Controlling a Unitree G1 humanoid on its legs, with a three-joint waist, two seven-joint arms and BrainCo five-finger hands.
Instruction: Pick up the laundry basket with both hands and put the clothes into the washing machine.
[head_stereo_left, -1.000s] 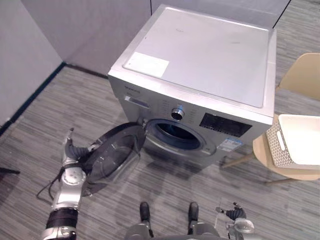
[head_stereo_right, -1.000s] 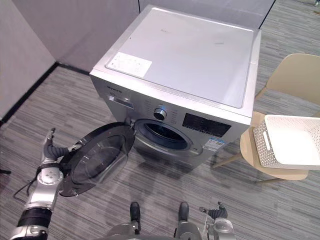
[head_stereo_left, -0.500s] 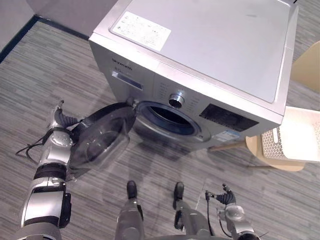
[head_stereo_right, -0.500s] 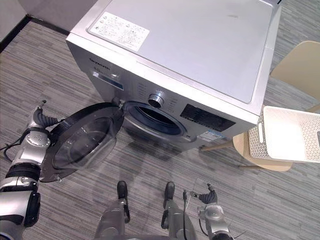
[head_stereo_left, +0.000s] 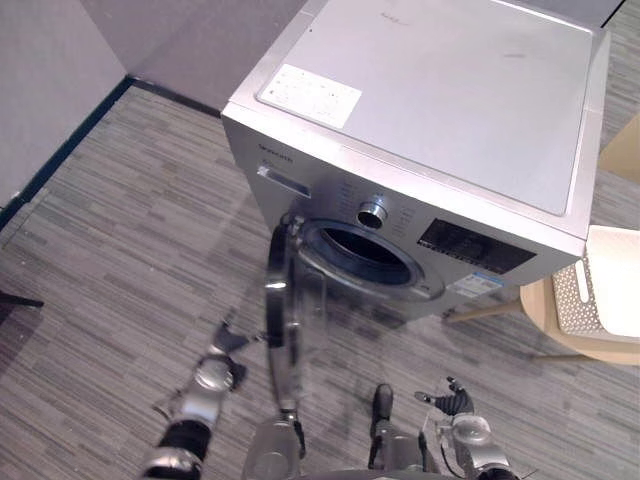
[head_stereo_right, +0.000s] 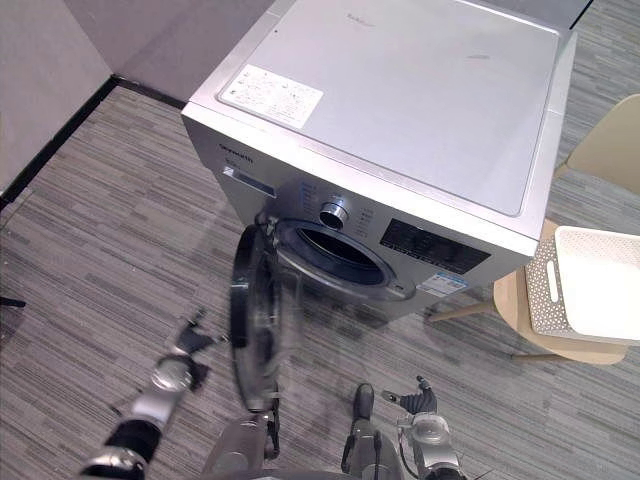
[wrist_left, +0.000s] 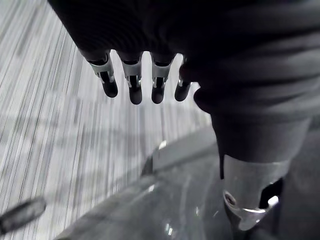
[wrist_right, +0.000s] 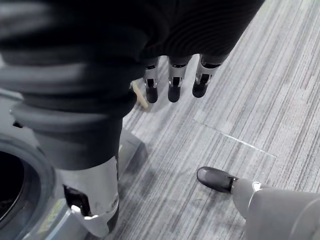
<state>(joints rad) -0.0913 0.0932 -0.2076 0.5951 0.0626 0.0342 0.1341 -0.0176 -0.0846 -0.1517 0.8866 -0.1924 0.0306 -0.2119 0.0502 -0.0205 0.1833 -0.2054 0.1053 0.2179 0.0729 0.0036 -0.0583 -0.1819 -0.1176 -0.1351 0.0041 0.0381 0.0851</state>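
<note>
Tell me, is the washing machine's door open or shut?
Open. The round door stands swung out, edge-on to the camera, and the dark drum opening of the washing machine is uncovered.

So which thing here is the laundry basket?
Find the big silver washing machine. To its right stands a beige chair, and the basket sits on its seat. It is the white box with perforated sides, unlike anything nearby.

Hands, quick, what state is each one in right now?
Left hand: open, holding nothing.
Right hand: open, holding nothing.
</note>
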